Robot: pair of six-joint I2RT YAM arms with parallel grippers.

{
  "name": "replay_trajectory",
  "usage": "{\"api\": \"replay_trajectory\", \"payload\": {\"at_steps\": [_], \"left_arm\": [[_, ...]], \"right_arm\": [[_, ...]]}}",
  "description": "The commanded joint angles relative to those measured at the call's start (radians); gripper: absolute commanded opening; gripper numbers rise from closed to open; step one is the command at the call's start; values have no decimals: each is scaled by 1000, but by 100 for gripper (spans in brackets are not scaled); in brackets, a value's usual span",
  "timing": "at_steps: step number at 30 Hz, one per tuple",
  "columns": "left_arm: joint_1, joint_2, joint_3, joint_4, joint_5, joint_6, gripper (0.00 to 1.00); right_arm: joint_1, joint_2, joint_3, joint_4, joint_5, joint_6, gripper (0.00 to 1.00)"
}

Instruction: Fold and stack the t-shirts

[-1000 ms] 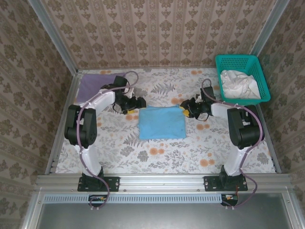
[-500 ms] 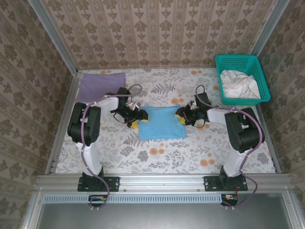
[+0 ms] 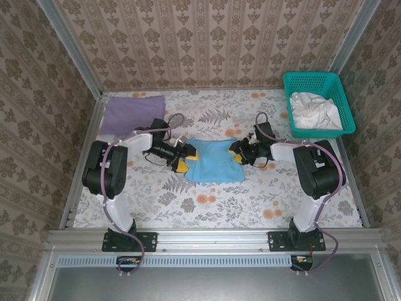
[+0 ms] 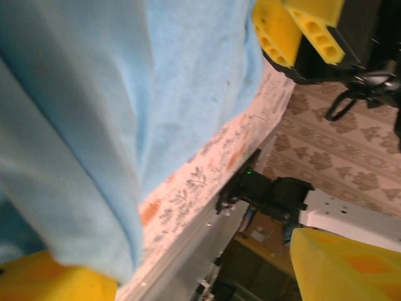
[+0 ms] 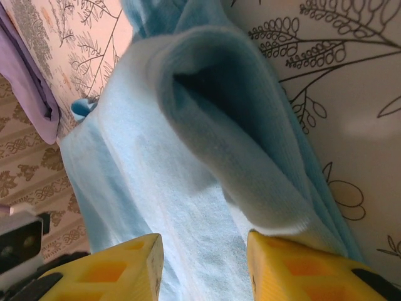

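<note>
Looking down, the sky-blue tee [image 3: 214, 163] sits folded mid-surface [image 3: 250, 200], right between both claws. My left claw [image 3: 185, 157] is at its left edge, fingers spread wide with the hem draped on one. My right claw [image 3: 237, 152] straddles the right edge, half-spread, and I can't tell if it's actually biting. The lavender tee [image 3: 130, 113] lies far-left, so the left arm's nearer for stacking, I reckon.

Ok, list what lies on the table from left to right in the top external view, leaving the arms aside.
Folded lavender-purple cloth t-shirt → folded sky-blue cloth t-shirt → teal plastic mesh basket.
</note>
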Motion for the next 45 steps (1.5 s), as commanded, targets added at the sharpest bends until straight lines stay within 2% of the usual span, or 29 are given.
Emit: {"api": "replay_trajectory", "payload": {"at_steps": [1, 4, 6, 8, 15, 18, 22, 24, 27, 31, 36, 45], "left_arm": [[43, -85, -49, -39, 58, -36, 79], [89, -120, -58, -181, -61, 52, 83], [111, -133, -49, -255, -187, 89, 85], [115, -133, -43, -244, -244, 85, 87], [47, 42, 132, -168, -250, 74, 88], [21, 111, 212, -173, -360, 88, 87], [-4, 173, 272, -233, -589, 145, 84], [-12, 172, 246, -193, -617, 147, 84], [-22, 205, 231, -121, -579, 144, 83], [-47, 282, 263, -48, -500, 138, 71], [-79, 310, 284, 78, -458, 84, 56], [-146, 383, 376, 99, -571, 73, 30]], "right_arm": [[10, 29, 31, -59, 30, 6, 42], [10, 39, 37, -80, 42, 8, 44], [9, 41, 38, -82, 45, 8, 45], [10, 42, 40, -86, 46, 7, 45], [9, 41, 50, -113, 46, -13, 46], [10, 31, 44, -119, 48, -22, 46], [11, 21, 33, -110, 52, -17, 46], [12, 17, 33, -112, 53, -21, 47], [11, 16, 36, -120, 59, -33, 48], [11, 28, 38, -119, 56, -36, 48], [11, 20, 27, -124, 58, -41, 47], [11, -47, 7, -170, 75, -75, 47]]}}
